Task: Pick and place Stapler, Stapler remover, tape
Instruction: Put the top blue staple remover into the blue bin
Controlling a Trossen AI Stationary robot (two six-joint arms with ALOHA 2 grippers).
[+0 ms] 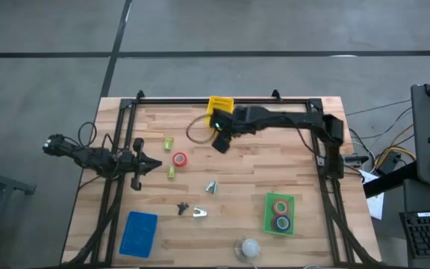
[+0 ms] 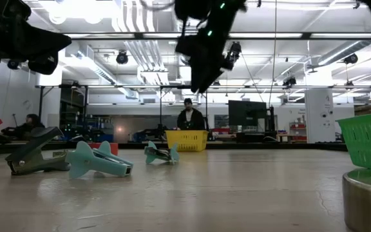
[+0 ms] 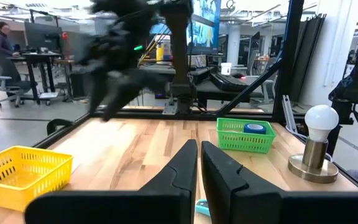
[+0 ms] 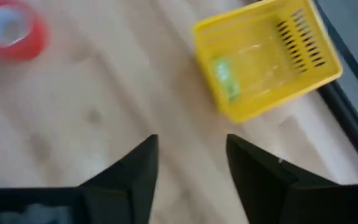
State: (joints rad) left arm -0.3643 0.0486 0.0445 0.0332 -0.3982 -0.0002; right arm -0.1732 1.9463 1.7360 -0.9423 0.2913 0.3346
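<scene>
My right gripper (image 1: 219,142) hangs open and empty above the table's far middle, near the yellow basket (image 1: 221,104). In the right wrist view (image 4: 191,140) the basket (image 4: 269,59) holds a small green stapler (image 4: 225,78). A red tape roll (image 1: 179,159) lies flat on the table. Two yellow-green staplers (image 1: 169,142) (image 1: 172,172) lie beside it. Three staple removers (image 1: 211,187) (image 1: 183,208) (image 1: 200,214) lie nearer the front. The green basket (image 1: 279,213) holds a red and a blue tape roll. My left gripper (image 1: 157,166) waits shut at the table's left.
A blue tray (image 1: 139,232) lies at the front left. A white bulb on a metal base (image 1: 248,248) stands at the front edge. A thin brown loop (image 1: 195,131) of cable hangs from my right arm near the yellow basket. A black frame (image 1: 200,99) rims the table. A person (image 2: 190,116) stands far behind.
</scene>
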